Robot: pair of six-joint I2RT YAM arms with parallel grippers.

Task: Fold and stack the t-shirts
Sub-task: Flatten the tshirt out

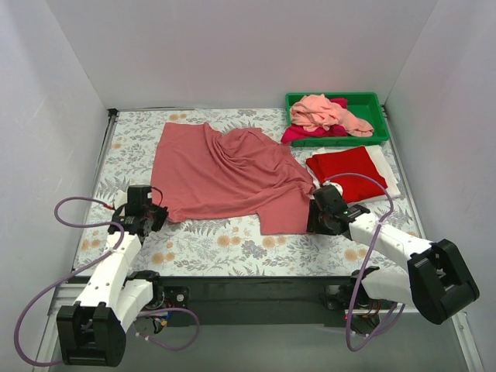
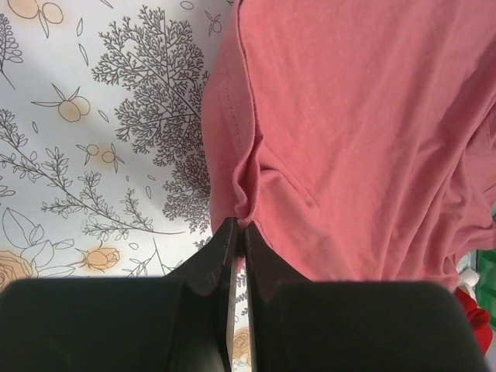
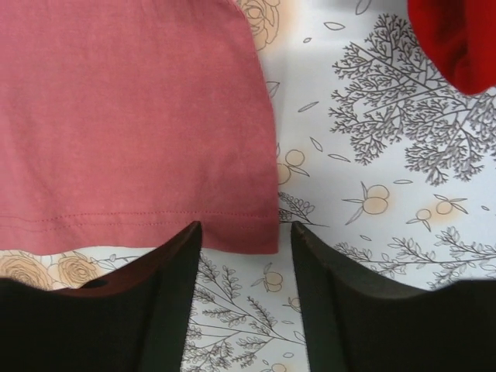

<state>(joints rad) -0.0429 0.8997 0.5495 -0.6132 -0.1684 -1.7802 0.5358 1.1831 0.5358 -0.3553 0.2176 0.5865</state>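
While the dusty rose t-shirt (image 1: 225, 174) lies rumpled across the middle of the floral table (image 1: 217, 248), the left gripper (image 2: 239, 231) is pressed together on a pucker of its near-left edge. The right gripper (image 3: 246, 229) stands spread astride the near-right hem corner. Step in hand, by judgement: securing both near corners; the right should close squarely on the hem, then both draw apart evenly to flatten wrinkles.

Ahead-left of the right gripper (image 3: 246, 229), whose fingers (image 3: 167, 310) are black, the t-shirt (image 3: 124, 116) is plain dusty rose; the table cover (image 3: 372, 155) beneath is white with grey branches, orange fruit and peach roses; ahead-right, a bright red shirt (image 3: 457, 39) lies on a white shirt (image 1: 390, 180); beyond, a green bin (image 1: 370, 102) holds a salmon pink shirt (image 1: 325, 115) and a magenta shirt (image 1: 298, 134).
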